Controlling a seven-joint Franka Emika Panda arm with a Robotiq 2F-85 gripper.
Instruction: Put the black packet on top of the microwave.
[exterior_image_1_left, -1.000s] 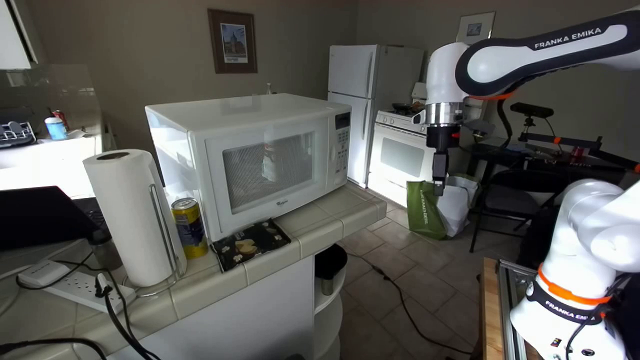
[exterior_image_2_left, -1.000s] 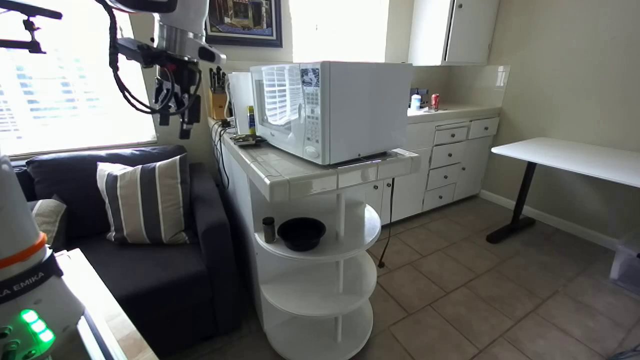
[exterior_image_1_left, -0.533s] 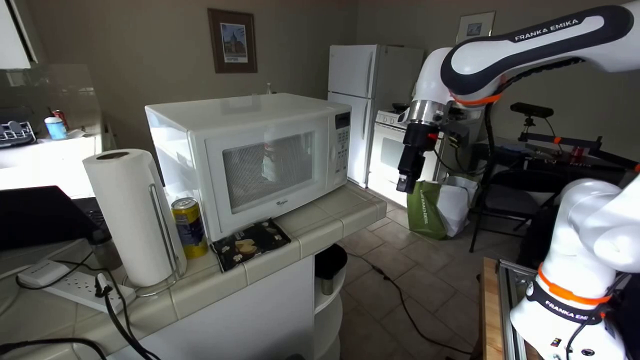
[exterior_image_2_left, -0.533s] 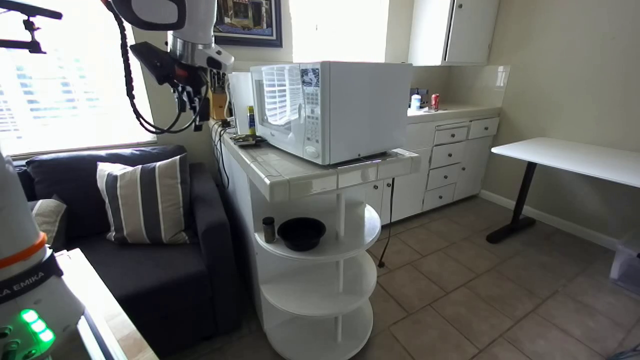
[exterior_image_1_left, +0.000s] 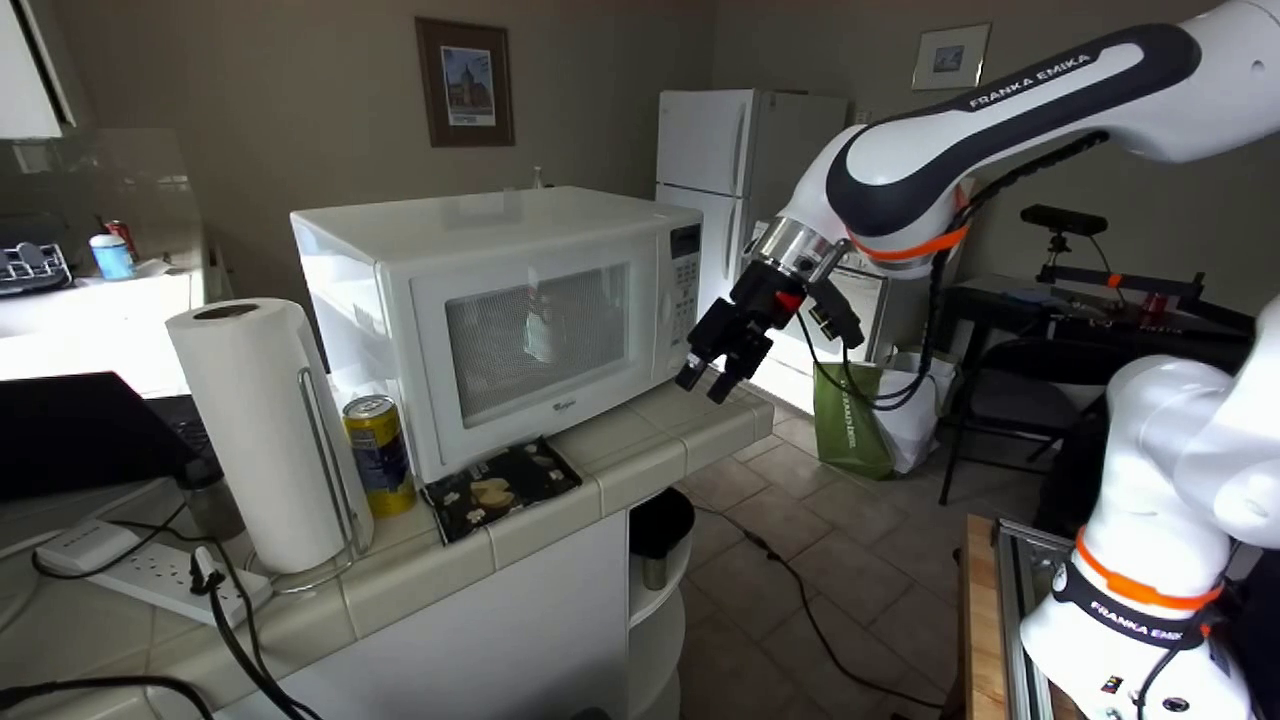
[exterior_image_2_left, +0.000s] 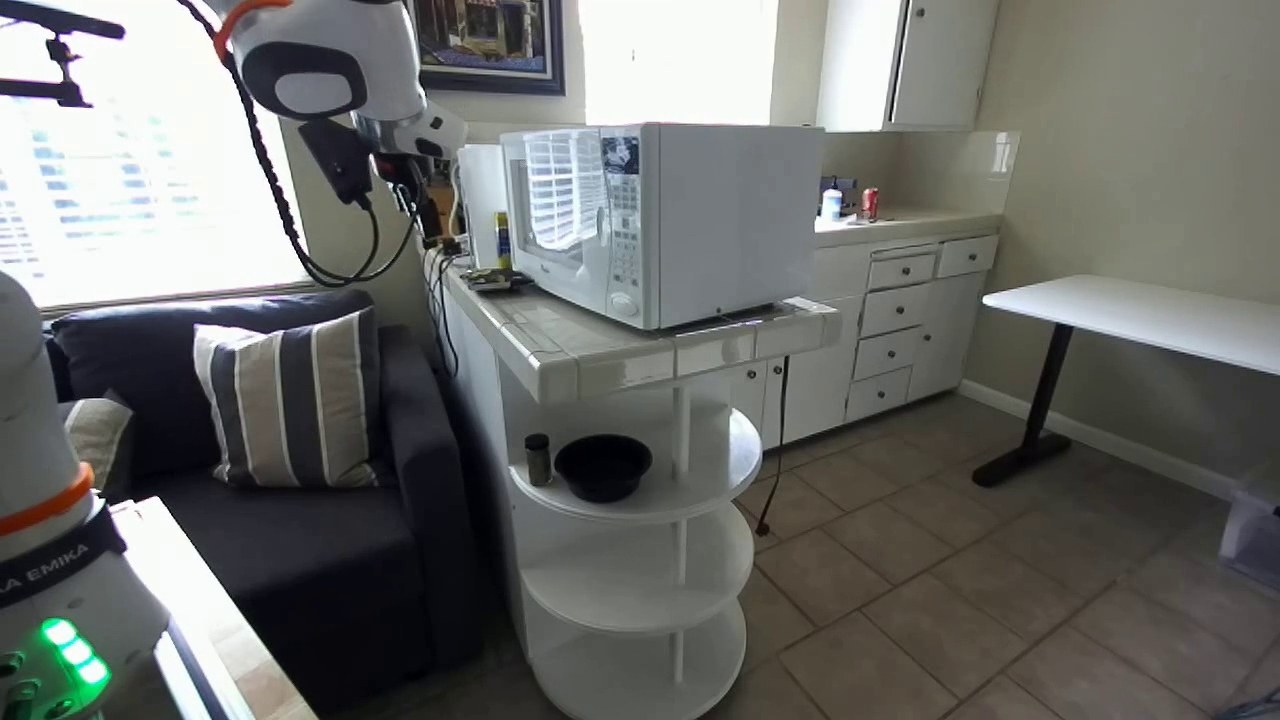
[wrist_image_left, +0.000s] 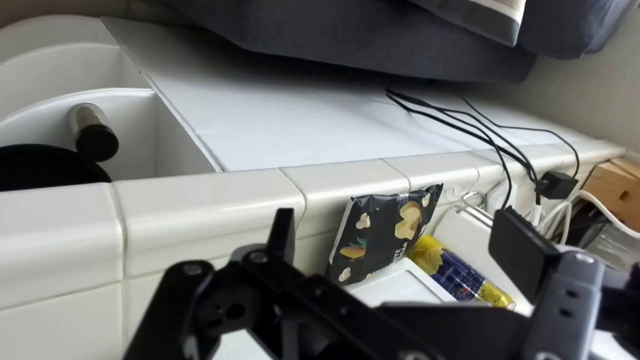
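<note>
The black packet with pale yellow markings lies flat on the tiled counter in front of the white microwave, along the counter edge. It also shows in an exterior view and in the wrist view. The microwave stands on the counter with its door shut; its side shows in an exterior view and a corner in the wrist view. My gripper is open and empty, tilted down towards the counter, apart from the packet and in front of the microwave's right end in that exterior view.
A yellow can and a paper towel roll stand beside the microwave's left side. A power strip with cords lies on the counter. Below the counter end, round shelves hold a black bowl. A dark sofa stands alongside.
My arm has reached out towards the counter. In an exterior view the gripper has moved left towards the microwave and tilted from pointing straight down. The packet and microwave have not moved.
</note>
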